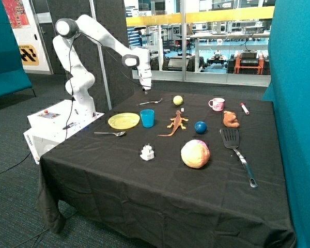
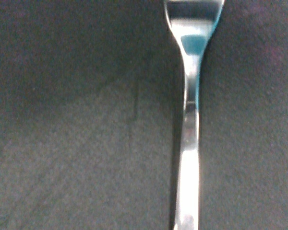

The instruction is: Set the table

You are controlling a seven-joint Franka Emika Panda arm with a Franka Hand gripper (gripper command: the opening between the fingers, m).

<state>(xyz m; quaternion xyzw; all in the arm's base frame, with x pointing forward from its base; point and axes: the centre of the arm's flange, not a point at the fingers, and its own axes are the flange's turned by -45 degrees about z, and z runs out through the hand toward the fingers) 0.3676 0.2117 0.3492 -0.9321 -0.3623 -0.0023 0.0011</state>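
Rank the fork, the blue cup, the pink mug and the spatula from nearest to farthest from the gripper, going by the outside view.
1. Fork: on the black cloth right under the gripper.
2. Blue cup: beside the yellow plate, a little further toward the front edge.
3. Pink mug: along the back of the table, past the yellow ball.
4. Spatula: by the far side edge, toward the front.

Table: large rectangular table (image 1: pixel 119 186) draped in black cloth hanging down its sides.
Near the arm: round yellow plate (image 1: pixel 123 121), blue plastic cup (image 1: pixel 147 118), metal spoon (image 1: pixel 110 134), metal fork (image 1: pixel 151 102).
Middle: orange toy lizard (image 1: pixel 175 123), blue ball (image 1: pixel 200 127), small yellow ball (image 1: pixel 177 100), large pink-yellow ball (image 1: pixel 195 154).
Far side: pink mug (image 1: pixel 217 104), black spatula (image 1: pixel 236 151).
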